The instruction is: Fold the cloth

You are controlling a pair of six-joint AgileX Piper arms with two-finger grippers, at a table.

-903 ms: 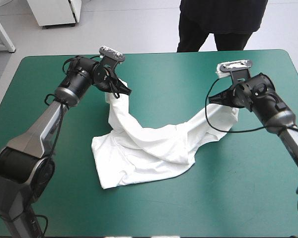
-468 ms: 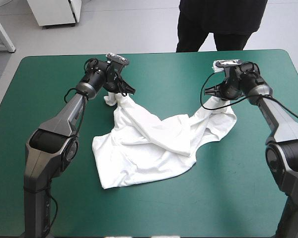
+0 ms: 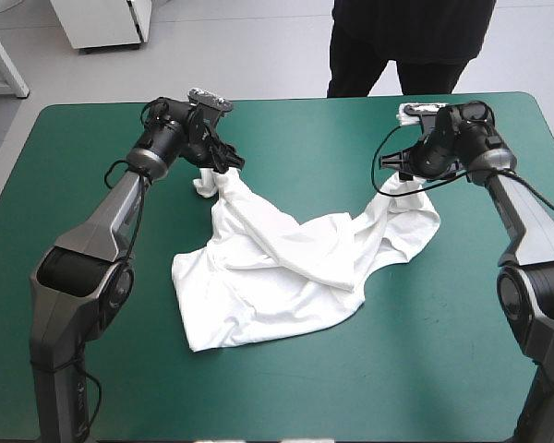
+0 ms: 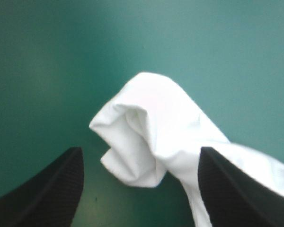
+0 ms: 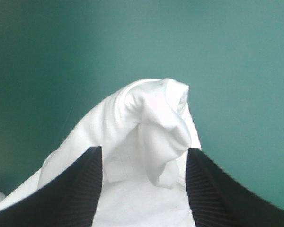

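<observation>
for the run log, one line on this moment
T-shirt: crumpled on table | left hand: open above shirt end | right hand: open above other end

You see the table [image 3: 286, 96] with its teal-green cover [image 3: 425, 360] filling most of the high view, corners rounded. Beyond its far edge lies pale grey floor [image 3: 258, 46], with 1 white cabinet [image 3: 106, 20] and 1 slanted white leg [image 3: 5, 60] at the far left.

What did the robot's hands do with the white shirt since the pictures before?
Both arms sank and laid the two held-up ends of the T-shirt on the table. The left gripper and the right gripper have since opened and let go; each end now lies below the open fingers. The rest of the T-shirt stayed spread in the middle.
</observation>
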